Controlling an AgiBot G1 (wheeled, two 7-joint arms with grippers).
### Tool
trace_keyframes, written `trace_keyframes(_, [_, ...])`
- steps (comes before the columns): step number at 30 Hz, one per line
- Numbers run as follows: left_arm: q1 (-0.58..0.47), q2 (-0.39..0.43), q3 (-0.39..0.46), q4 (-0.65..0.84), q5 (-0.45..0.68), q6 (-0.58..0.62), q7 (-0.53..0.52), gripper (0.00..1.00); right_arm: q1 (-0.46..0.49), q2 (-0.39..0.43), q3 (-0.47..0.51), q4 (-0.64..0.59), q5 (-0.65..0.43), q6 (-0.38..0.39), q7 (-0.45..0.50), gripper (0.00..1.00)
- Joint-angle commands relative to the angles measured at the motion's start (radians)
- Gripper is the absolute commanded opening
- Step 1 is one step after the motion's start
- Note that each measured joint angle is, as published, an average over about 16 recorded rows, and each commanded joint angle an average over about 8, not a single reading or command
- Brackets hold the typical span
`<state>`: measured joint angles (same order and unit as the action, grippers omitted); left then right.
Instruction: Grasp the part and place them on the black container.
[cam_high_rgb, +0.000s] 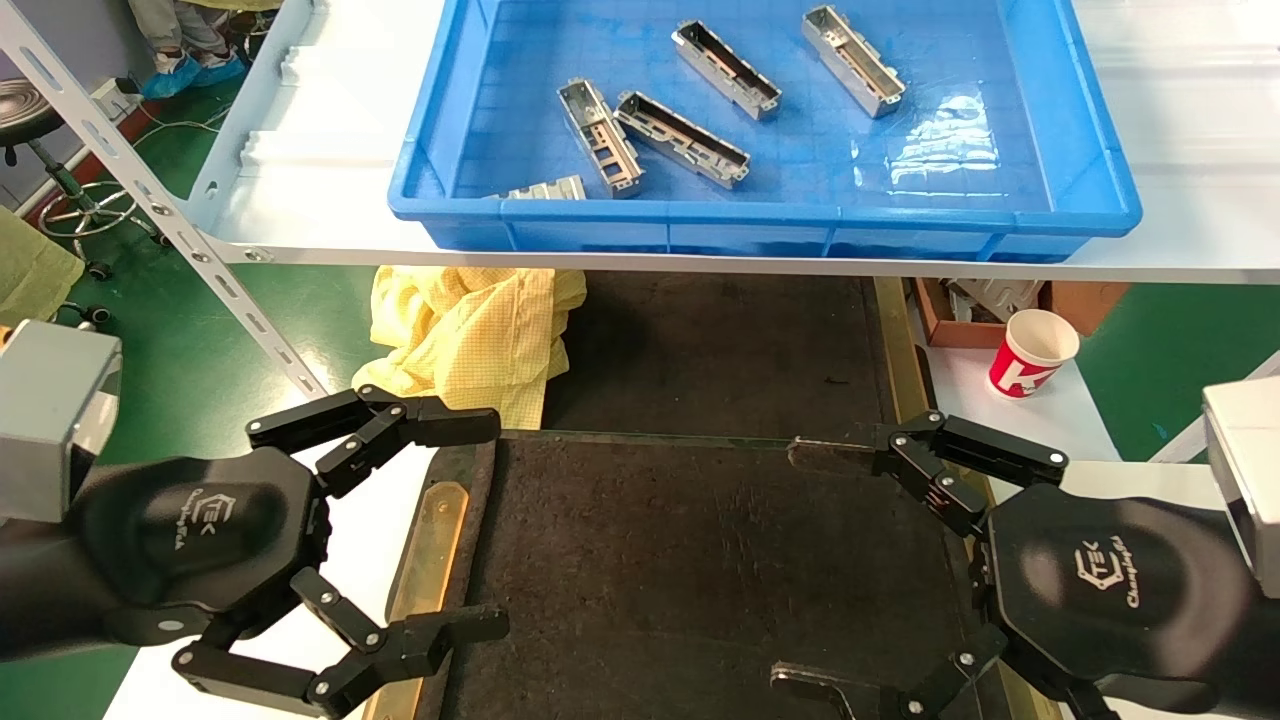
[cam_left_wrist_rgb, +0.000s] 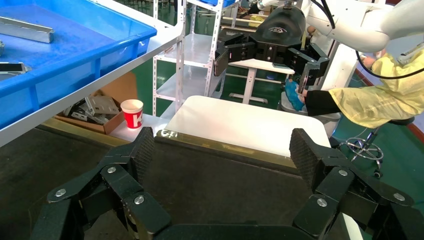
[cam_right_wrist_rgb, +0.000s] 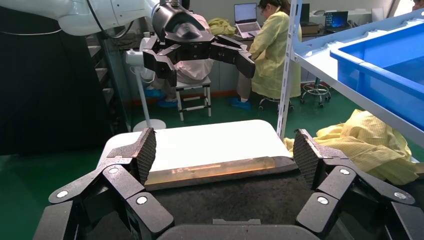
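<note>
One part (cam_high_rgb: 545, 189) sits half-hidden behind the crate wall (cam_high_rgb: 700, 215).

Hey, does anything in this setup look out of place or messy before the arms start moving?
A crumpled yellow cloth lies bunched under the shelf, beside the black container. In the blue crate, five parts lie scattered at odd angles. Both tools, left and right, hang open and empty.

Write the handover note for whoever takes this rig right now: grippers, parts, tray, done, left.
Left gripper: open, empty, hovering at the left edge of the black container.
Right gripper: open, empty, at the container's right edge.
Parts: five visible in the blue crate on the shelf above, including one pair touching, two separate ones, and one half hidden behind the crate's front wall.
Done: nothing shows on the container.
Left: pick up each part and set it on the container.
</note>
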<state>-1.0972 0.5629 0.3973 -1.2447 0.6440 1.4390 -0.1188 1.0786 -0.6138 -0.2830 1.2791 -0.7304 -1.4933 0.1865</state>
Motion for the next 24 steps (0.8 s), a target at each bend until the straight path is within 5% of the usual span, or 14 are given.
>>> trace_keyframes(1, [0.0,0.0,0.0,0.0,0.0,0.0,0.0,1.0,0.0,0.0,0.0,0.0,0.0,0.0,0.0,1.0])
trace_keyframes(24, [0.0,0.0,0.0,0.0,0.0,0.0,0.0,1.0,0.0,0.0,0.0,0.0,0.0,0.0,0.0,1.0])
